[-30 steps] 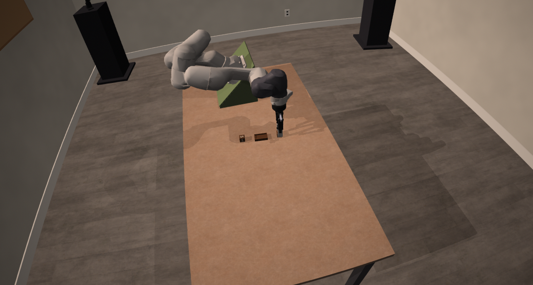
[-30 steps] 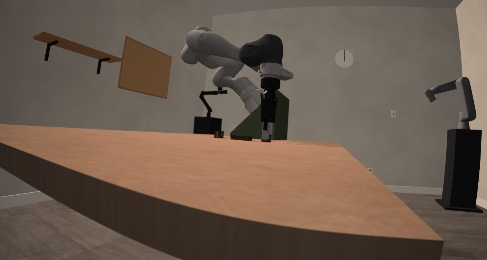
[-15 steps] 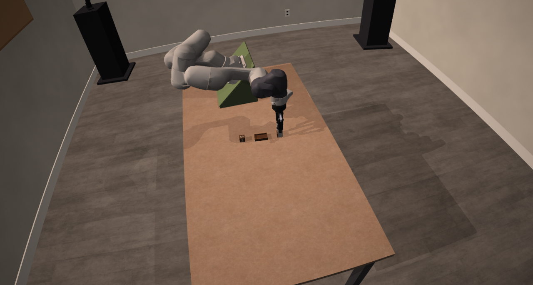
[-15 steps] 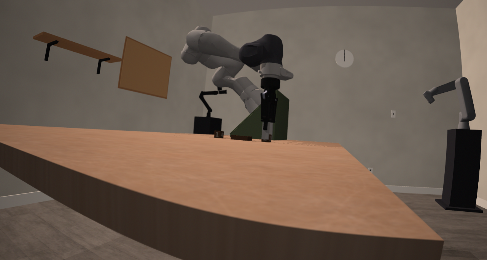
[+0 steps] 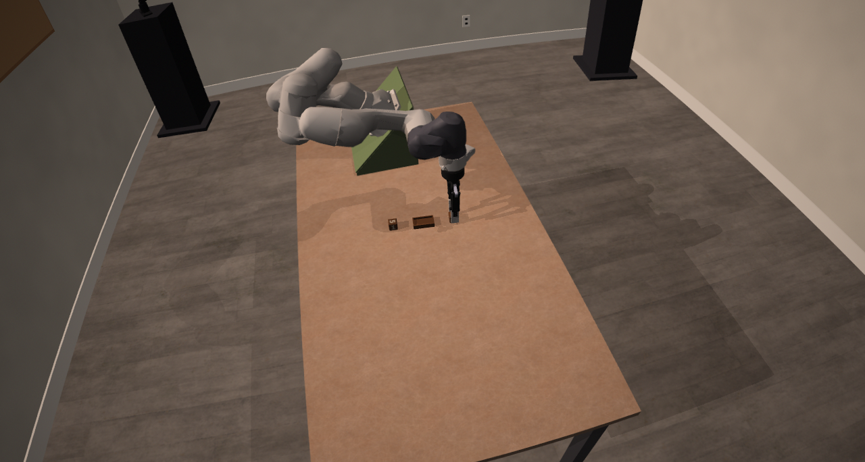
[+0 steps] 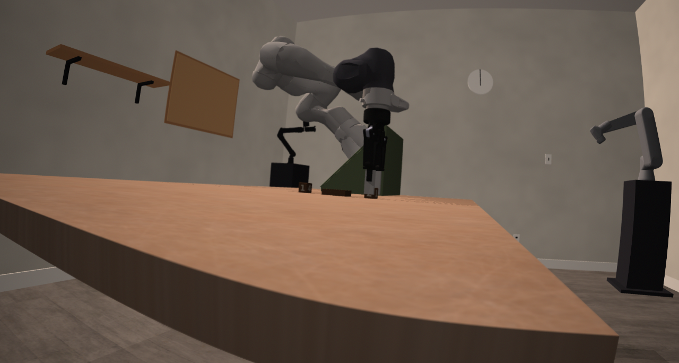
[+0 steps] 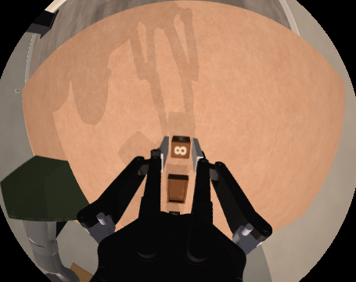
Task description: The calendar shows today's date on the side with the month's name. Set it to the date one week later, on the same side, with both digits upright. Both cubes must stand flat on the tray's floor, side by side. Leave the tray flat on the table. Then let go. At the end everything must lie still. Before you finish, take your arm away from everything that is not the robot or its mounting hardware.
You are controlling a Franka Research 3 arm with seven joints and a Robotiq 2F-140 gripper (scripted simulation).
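My gripper (image 5: 454, 219) (image 6: 372, 190) (image 7: 180, 144) points down low over the table, its fingers slightly apart. In the wrist view a gap shows on each side of a brown cube (image 7: 180, 151) (image 6: 371, 196) between the fingertips; it stands on the table with an 8 on top, lying sideways in this view. The brown tray (image 5: 423, 225) (image 6: 336, 192) (image 7: 178, 189) lies flat beside it and holds no cube. A second cube (image 5: 392, 224) (image 6: 305, 187) stands on the tray's other side, a light digit like a 5 on top and a 1 on one side face. The month's name is not readable.
The green wedge (image 5: 386, 155) (image 6: 393, 163) (image 7: 44, 188) under the arm's base stands at the table's back. Two black pedestals (image 5: 166, 66) (image 5: 613, 30) stand on the floor beyond the table.
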